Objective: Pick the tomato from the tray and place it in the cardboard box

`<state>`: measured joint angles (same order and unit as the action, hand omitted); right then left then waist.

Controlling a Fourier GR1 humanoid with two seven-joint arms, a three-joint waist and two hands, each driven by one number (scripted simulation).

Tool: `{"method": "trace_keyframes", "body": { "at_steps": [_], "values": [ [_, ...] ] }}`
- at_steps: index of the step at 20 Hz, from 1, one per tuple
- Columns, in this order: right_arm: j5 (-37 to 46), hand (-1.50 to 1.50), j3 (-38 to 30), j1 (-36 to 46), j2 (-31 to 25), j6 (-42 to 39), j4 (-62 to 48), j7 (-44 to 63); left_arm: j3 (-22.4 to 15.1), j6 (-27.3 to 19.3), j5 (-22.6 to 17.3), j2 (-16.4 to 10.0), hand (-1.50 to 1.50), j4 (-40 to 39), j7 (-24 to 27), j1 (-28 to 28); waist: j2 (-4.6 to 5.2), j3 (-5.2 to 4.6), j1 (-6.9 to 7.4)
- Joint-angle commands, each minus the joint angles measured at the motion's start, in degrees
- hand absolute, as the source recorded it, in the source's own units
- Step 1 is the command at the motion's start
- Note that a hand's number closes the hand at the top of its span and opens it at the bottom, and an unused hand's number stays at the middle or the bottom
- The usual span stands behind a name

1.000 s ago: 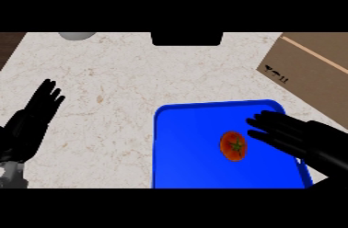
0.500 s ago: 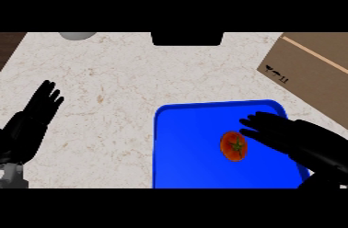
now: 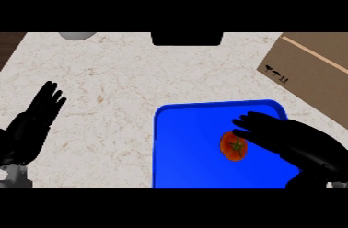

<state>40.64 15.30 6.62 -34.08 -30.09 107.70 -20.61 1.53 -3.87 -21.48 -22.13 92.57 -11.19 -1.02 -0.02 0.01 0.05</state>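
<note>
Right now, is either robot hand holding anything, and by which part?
Nothing. The right robot hand is open beside the round red tomato on the flat blue tray; the left robot hand rests open.

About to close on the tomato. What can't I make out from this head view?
Head view only:
Tomato: right side hidden under the right hand; contact cannot be told.
Cardboard box: cut off by the right edge; opening not shown.
Tray: near rim cut off by the lower edge.
Grey object, upper left: mostly cut off by the top edge; unidentifiable.
</note>
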Motion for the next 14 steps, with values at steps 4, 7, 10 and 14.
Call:
{"method": "trace_keyframes", "body": {
  "at_steps": [4, 7, 10, 14],
  "values": [
    [5.8, -1.50, -0.7, -3.1, 2.2, -0.2, 3.4, -1.8, 2.1, 0.6, 1.7, 1.7, 0.00, 5.5, -3.0, 3.2, -0.07, 0.00, 0.00],
    [7.0, -1.50, -0.9, -1.2, 4.4, -4.0, 4.7, 1.7, 4.2, 4.6, 1.1, 1.6, 0.00, -2.4, -0.9, -2.2, 0.00, -0.02, -0.16],
    [10.2, -1.50, 0.9, -0.7, 6.5, -4.0, 4.3, 2.7, 2.5, 1.5, 3.9, 4.3, 0.00, 5.4, -2.3, 3.5, -0.04, -0.01, 0.15],
    [15.3, -1.50, 3.7, -2.5, 9.6, -1.5, 2.2, 2.7, 5.3, 4.8, 3.4, 3.3, 0.00, 1.1, -2.6, -0.1, 0.00, -0.01, -0.01]
  ]
}}
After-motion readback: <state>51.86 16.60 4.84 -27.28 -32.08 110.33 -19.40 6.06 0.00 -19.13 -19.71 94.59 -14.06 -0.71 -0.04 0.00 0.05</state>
